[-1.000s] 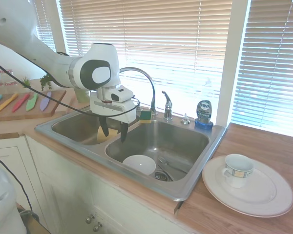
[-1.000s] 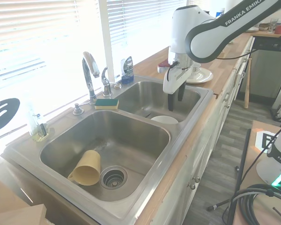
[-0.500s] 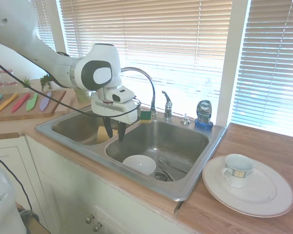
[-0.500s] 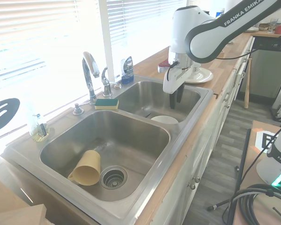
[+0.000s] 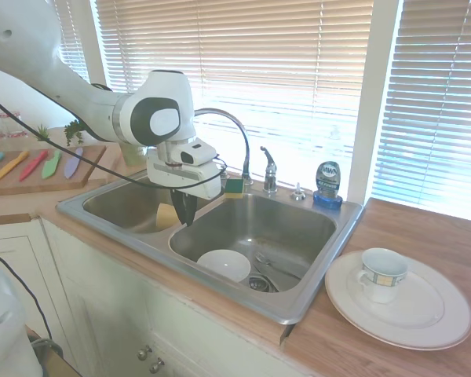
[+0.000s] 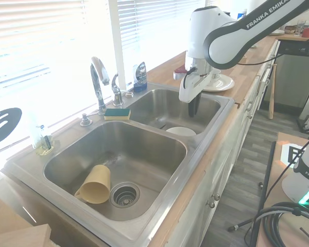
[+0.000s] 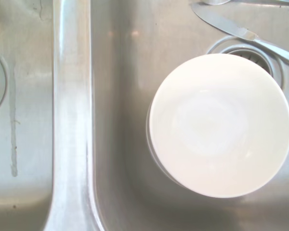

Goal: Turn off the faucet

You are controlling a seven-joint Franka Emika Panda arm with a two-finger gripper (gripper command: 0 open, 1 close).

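The yellow cup [image 5: 167,215] in the left basin is mostly hidden behind the gripper [image 5: 187,217] in the first exterior view. In the wrist view the knife [image 7: 245,34] runs off the edge, and the white bowl [image 7: 220,124] covers part of the drain [image 7: 241,50].

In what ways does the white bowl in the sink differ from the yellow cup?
The white bowl sits upright in the basin below the gripper; the yellow cup lies on its side in the other basin. The bowl is wide, shallow and has no handle; the cup is taller with a handle. Both lie near a drain.
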